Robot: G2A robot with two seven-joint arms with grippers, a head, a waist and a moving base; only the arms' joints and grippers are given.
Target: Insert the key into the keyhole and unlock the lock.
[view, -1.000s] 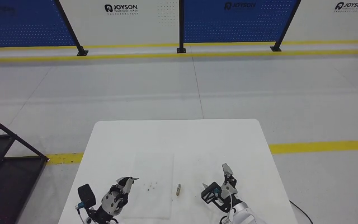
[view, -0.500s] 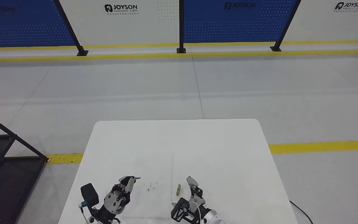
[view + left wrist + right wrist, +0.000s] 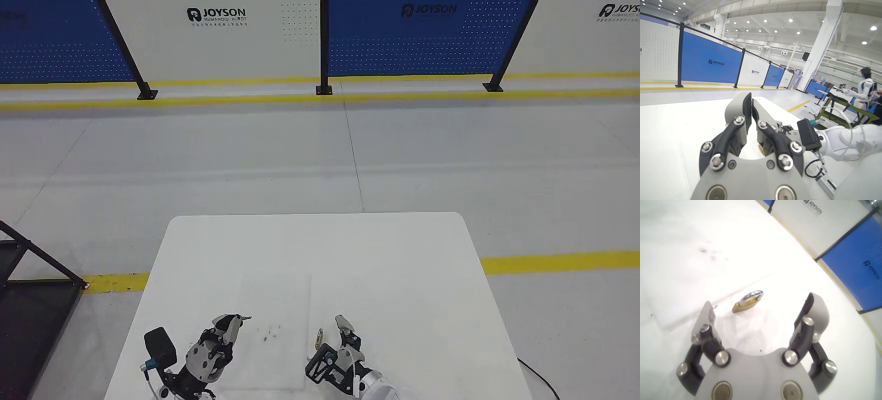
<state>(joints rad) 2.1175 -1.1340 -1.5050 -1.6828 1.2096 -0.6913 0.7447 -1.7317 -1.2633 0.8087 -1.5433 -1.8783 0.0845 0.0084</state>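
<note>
One brass padlock (image 3: pixel 745 305) just ahead of right end effector (image 3: pixel 759 298), jaws wide apart

In the top view the bottom edge cuts off both arms just behind the left gripper (image 3: pixel 230 323) and right gripper (image 3: pixel 330 345). The lock (image 3: pixel 319 337), low centre, is too small there to show a keyhole. The dark specks (image 3: pixel 268 333) left of it are too small to name, and in the right wrist view they are blurred smudges at upper left. That view's lock gives no clear keyhole. In the left wrist view a brass sliver (image 3: pixel 760 148), low centre, is mostly hidden behind a finger (image 3: pixel 762 112). Whether the closed pads pinch anything cannot be told.
</note>
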